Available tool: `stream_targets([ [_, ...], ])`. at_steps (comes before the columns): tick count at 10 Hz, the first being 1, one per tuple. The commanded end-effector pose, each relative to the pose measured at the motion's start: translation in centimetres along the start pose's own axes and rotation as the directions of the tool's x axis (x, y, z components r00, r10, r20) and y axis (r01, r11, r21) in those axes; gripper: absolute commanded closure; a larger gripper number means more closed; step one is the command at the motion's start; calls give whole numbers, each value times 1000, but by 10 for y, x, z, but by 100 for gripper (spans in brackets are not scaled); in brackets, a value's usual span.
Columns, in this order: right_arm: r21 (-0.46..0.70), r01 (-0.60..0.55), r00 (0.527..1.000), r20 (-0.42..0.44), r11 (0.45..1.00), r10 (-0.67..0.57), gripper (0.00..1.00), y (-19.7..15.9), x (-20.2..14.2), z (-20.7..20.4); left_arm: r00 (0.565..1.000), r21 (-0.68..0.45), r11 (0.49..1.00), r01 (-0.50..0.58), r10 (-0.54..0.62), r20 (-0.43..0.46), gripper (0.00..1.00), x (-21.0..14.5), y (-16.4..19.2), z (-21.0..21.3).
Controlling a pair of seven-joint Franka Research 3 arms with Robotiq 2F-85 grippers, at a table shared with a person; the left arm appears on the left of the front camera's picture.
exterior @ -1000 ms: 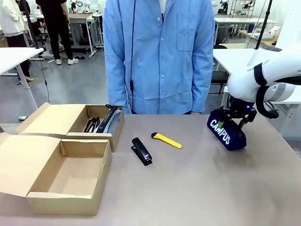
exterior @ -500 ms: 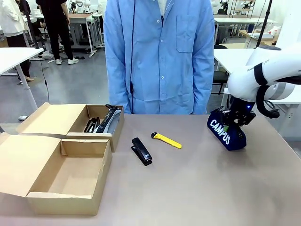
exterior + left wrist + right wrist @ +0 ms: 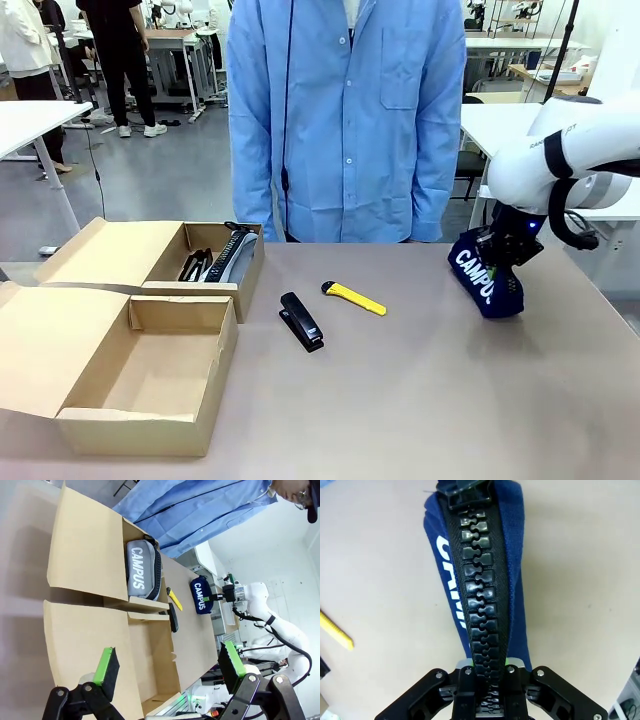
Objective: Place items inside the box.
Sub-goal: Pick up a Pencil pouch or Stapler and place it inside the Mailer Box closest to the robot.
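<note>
My right gripper (image 3: 507,247) is shut on the top zipper of the navy "CAMPUS" pouch (image 3: 486,282), which stands tilted at the table's right side, its lower end at the surface. In the right wrist view the fingers pinch the black zipper of this pouch (image 3: 476,580) at the gripper (image 3: 487,692). A black stapler (image 3: 301,321) and a yellow utility knife (image 3: 355,298) lie mid-table. The near cardboard box (image 3: 135,432) is open and bare inside. My left gripper (image 3: 169,666) hangs open off to the side of the boxes. A grey "CAMPUS" pouch (image 3: 141,571) lies in the far box (image 3: 85,540).
A person in a blue shirt (image 3: 345,120) stands at the far edge, hands out of sight. The far box (image 3: 110,250) also holds black items beside the grey pouch. Bare tabletop stretches between the knife and the navy pouch.
My right gripper has closed on the navy pouch's zipper and tipped the pouch slightly to the right. The person has shifted a little to the right.
</note>
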State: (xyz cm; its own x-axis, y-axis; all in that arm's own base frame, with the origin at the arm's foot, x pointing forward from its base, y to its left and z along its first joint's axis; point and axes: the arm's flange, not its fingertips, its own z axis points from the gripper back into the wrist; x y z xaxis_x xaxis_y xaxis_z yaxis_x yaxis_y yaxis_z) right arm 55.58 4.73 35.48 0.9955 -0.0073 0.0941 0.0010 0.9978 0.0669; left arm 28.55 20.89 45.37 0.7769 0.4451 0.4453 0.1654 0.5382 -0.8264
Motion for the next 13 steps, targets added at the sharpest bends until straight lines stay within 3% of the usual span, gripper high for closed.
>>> stream_targets([
  [1,32,23,1000,13,999,-24,100,-22,-20,27,1000,-23,1000,20,-19,20,0,-1,1,-1],
  [3,173,-43,999,6,984,43,100,-59,-59,66,1000,-23,1000,20,-19,20,0,-1,1,-1],
  [4,271,-121,989,-50,955,140,100,-77,-85,85,1000,-23,1000,20,-19,20,0,-1,1,-1],
  [5,354,-193,967,-87,915,238,100,-86,-114,101,1000,-23,1000,20,-19,20,0,-1,1,-1],
  [6,433,-344,907,-75,833,414,100,-84,-144,111,1000,-23,1000,20,-19,20,0,-1,1,-1],
  [7,430,-479,843,-19,765,538,100,-77,-166,114,1000,-23,1000,20,-19,20,0,-1,1,-1],
  [8,426,-625,738,48,654,673,100,-72,-183,115,1000,-23,1000,20,-19,20,0,-1,1,-1],
  [9,408,-824,479,128,394,868,100,-68,-198,114,1000,-23,1000,20,-19,20,0,-1,1,-1],
  [10,407,-857,422,204,315,884,100,-69,-198,114,1000,-23,1000,20,-19,20,0,-1,1,-1],
  [11,440,-620,732,25,650,681,100,-66,-192,118,1000,-23,1000,20,-19,20,0,-1,1,-1],
  [13,440,-620,732,25,650,681,100,-66,-192,118,1000,-23,1000,20,-19,20,0,-1,1,-1],
])
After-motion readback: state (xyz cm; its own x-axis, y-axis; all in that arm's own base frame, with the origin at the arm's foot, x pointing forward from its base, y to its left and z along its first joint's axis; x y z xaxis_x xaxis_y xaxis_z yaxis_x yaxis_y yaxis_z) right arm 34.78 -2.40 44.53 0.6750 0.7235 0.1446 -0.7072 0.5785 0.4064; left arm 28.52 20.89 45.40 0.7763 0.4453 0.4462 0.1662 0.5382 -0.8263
